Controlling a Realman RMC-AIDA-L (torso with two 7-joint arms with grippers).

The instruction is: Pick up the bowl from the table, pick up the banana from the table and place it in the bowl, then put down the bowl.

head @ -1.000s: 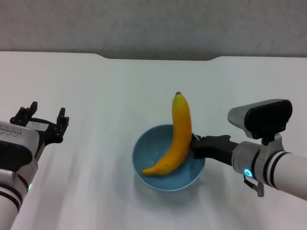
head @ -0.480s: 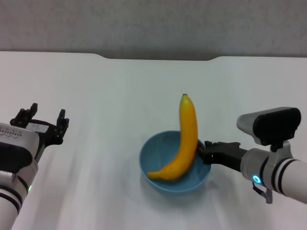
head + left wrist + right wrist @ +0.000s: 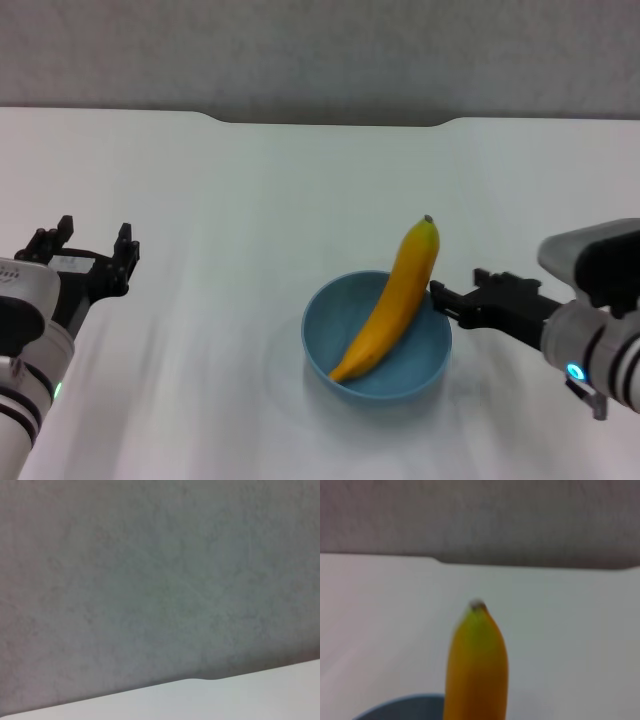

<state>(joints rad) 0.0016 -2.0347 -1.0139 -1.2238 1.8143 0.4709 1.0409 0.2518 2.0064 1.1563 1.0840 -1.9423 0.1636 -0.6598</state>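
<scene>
The light-blue bowl (image 3: 410,372) rests on the white table (image 3: 250,200), right of centre. The yellow-orange banana (image 3: 392,305) lies slanted in it, its dark tip sticking out over the far right rim. My right gripper (image 3: 446,304) is at the bowl's right rim, beside the banana, with its fingers apart. The right wrist view shows the banana (image 3: 477,670) close up and a bit of the bowl rim (image 3: 402,707). My left gripper (image 3: 92,247) is open and empty, held at the left, well away from the bowl.
The table's far edge has a shallow notch (image 3: 330,121) in front of a grey wall. The left wrist view shows only that wall and the table edge (image 3: 200,685).
The bowl with the banana has moved right along the table. The banana has tipped further to the right. My right gripper has moved right and opened. The left arm has barely moved.
</scene>
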